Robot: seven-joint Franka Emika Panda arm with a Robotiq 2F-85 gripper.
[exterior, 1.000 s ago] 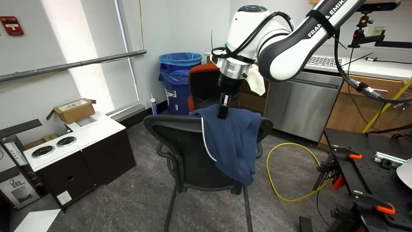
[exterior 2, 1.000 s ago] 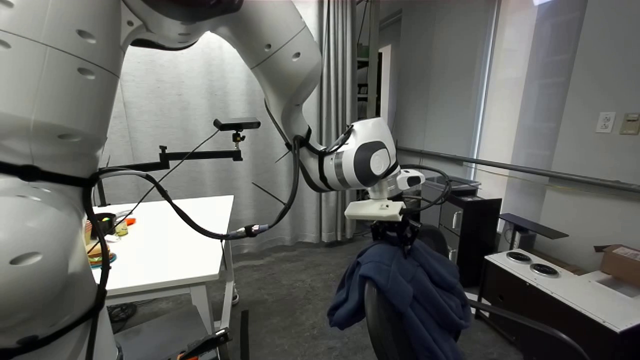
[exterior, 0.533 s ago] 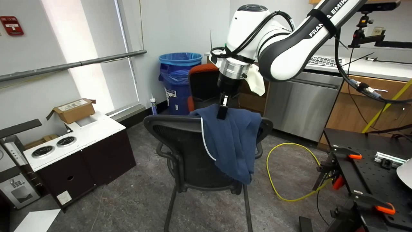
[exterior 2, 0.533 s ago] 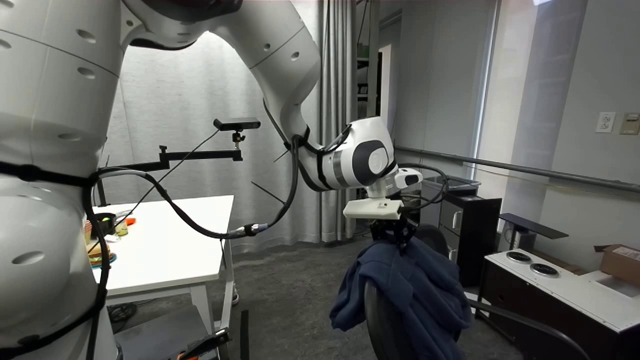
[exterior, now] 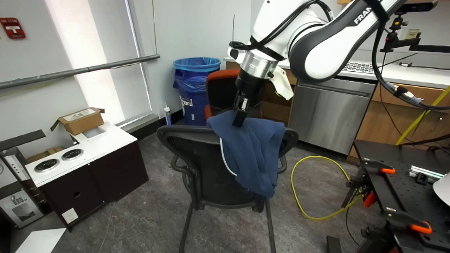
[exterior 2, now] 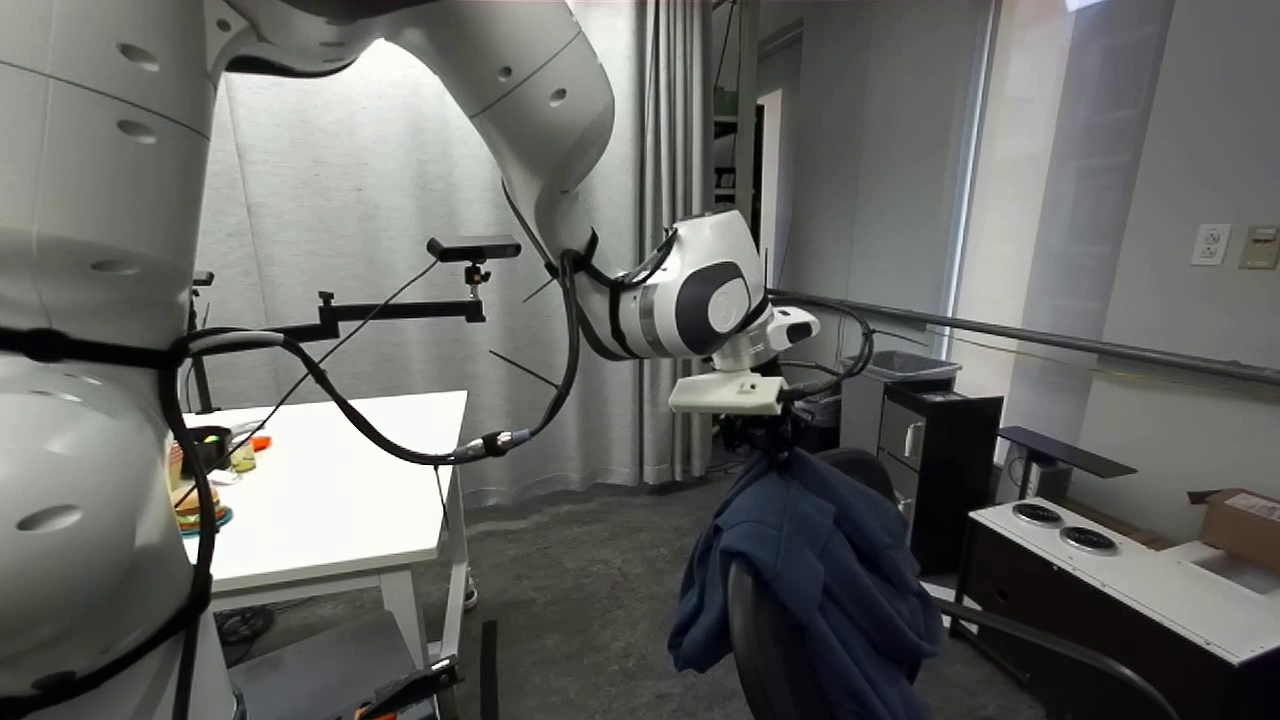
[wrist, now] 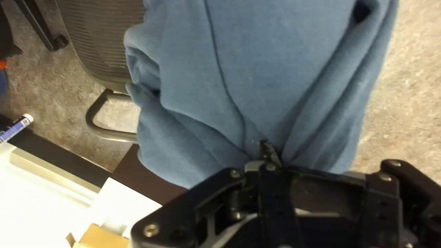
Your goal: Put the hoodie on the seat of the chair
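Draped over the top of the chair's backrest is the navy hoodie [exterior: 255, 154], with cloth hanging down both sides of it in an exterior view [exterior 2: 830, 570]. My gripper [exterior: 239, 121] stands over the backrest's top edge, slightly tilted, shut on a fold of the hoodie. In the wrist view the hoodie [wrist: 268, 62] gathers in creases toward the fingers [wrist: 270, 151]; their tips are partly buried in cloth. The black mesh chair [exterior: 207, 172] has its back toward that exterior camera, which hides the seat there. A ribbed chair surface [wrist: 103, 38] shows beside the hoodie in the wrist view.
A chair armrest [wrist: 113, 134] loops out beside the cloth. Behind the chair stand an orange-black chair [exterior: 225, 91] and a blue bin [exterior: 195, 95]. A low white-topped stove unit [exterior: 105, 137] is to one side. A yellow cable [exterior: 295, 189] lies on the floor.
My gripper has risen slightly and tilted, pulling the gripped part of the hoodie up with it. The hanging hem has crept upward a little. The chair has not moved.
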